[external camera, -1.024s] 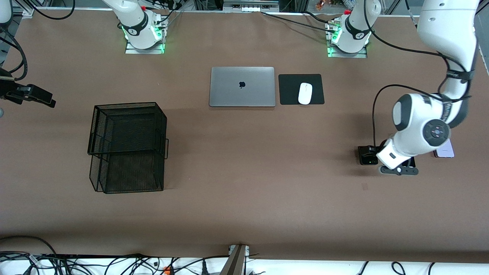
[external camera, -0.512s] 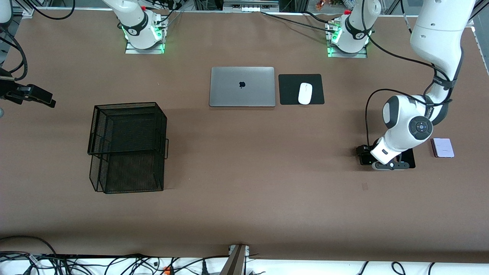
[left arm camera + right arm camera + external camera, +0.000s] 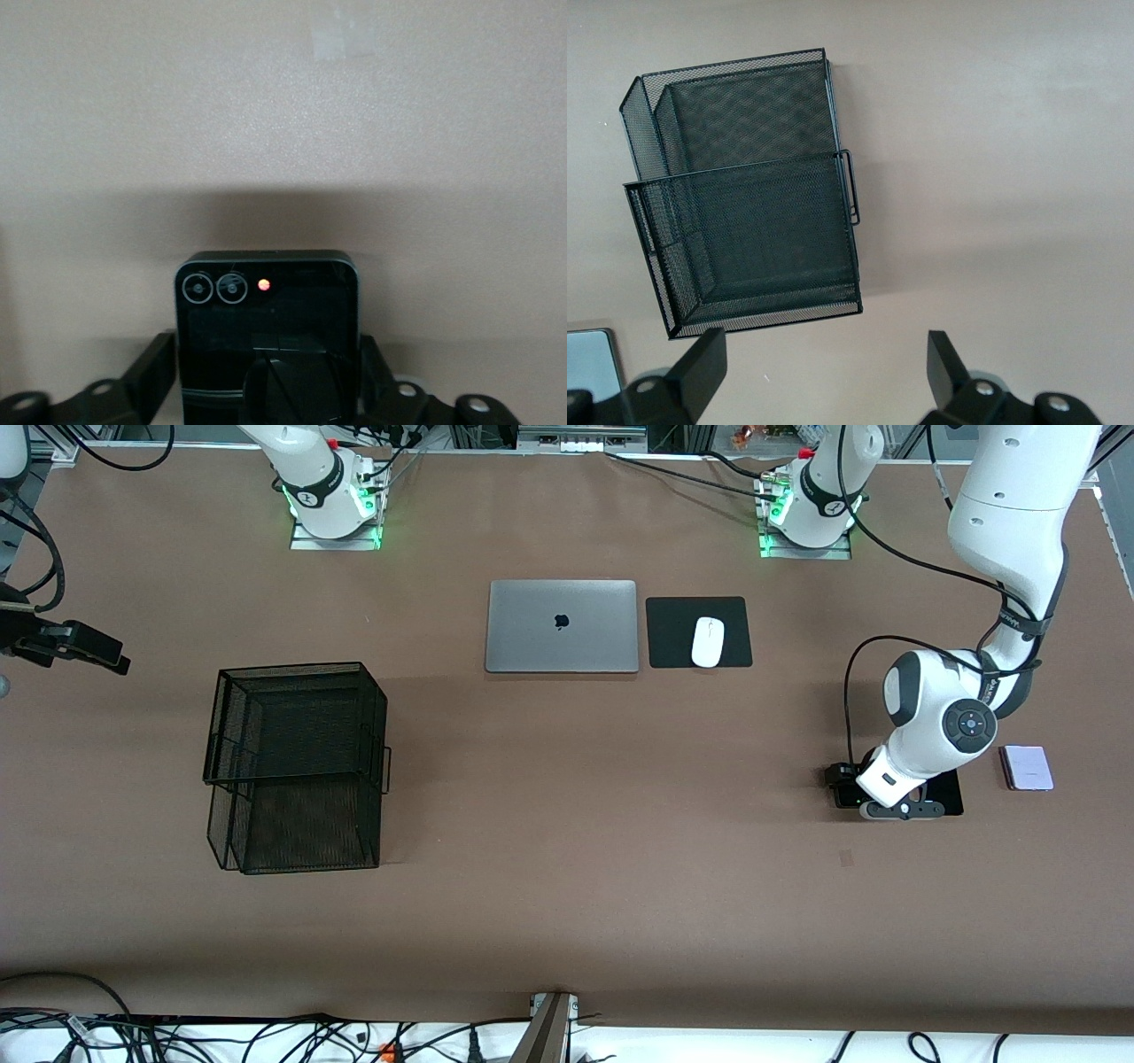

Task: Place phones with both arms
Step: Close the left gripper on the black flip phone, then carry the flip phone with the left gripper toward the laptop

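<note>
Where an apple logo marks the silver laptop [image 3: 561, 626], left gripper [image 3: 268, 376] closing on black flip phone [image 3: 266, 328]; right gripper [image 3: 824, 365] agape, empty.

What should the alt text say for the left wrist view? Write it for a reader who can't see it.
A black flip phone lies on the brown table, camera lenses up, between the fingers of the left gripper, which sit against its two sides. Nothing else shows except a pale mark on the table.

Left hand [image 3: 270, 376] low, fingers starting to close; right hand [image 3: 824, 363] high, fingers spread.
</note>
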Robot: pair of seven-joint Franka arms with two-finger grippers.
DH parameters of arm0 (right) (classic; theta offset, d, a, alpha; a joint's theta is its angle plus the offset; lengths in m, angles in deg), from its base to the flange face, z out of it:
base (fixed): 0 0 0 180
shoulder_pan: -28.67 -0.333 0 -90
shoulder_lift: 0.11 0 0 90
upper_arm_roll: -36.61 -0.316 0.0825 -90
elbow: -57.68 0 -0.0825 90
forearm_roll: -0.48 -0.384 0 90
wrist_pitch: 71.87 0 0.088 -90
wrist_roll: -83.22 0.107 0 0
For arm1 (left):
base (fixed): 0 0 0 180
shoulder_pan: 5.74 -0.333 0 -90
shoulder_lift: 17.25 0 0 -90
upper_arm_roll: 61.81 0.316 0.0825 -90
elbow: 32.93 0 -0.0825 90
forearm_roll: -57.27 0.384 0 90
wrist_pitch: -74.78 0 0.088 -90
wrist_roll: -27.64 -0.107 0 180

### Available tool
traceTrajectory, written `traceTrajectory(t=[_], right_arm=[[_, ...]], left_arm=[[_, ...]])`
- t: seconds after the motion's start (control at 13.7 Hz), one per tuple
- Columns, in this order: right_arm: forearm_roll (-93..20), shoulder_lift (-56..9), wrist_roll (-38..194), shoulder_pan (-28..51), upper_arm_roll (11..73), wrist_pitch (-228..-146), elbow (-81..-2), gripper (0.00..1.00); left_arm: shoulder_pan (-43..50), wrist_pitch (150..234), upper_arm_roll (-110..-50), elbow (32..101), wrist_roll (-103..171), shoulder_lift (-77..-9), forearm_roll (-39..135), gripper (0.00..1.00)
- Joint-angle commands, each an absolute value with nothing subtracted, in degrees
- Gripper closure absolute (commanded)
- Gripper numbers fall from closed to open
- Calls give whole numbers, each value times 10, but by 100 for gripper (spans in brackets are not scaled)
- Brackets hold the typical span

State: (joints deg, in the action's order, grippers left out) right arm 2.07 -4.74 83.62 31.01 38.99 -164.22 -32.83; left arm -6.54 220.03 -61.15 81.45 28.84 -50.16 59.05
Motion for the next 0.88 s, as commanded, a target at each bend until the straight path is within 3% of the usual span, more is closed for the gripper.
traceTrajectory(t=[0.0,0.15,0.44,0.8], right_arm=[[20,-39,842,317,381,-1642,-332,0],[20,-39,841,318,381,-1642,-332,0],[19,-40,841,317,381,-1642,-332,0],[19,-40,841,317,381,-1642,-332,0]], left_arm=[[-63,2187,-612,805,294,-490,584,84],[-54,2102,-613,761,294,-464,584,84],[-48,1861,-674,580,302,-460,584,88],[-22,1837,-816,526,460,-481,584,89]])
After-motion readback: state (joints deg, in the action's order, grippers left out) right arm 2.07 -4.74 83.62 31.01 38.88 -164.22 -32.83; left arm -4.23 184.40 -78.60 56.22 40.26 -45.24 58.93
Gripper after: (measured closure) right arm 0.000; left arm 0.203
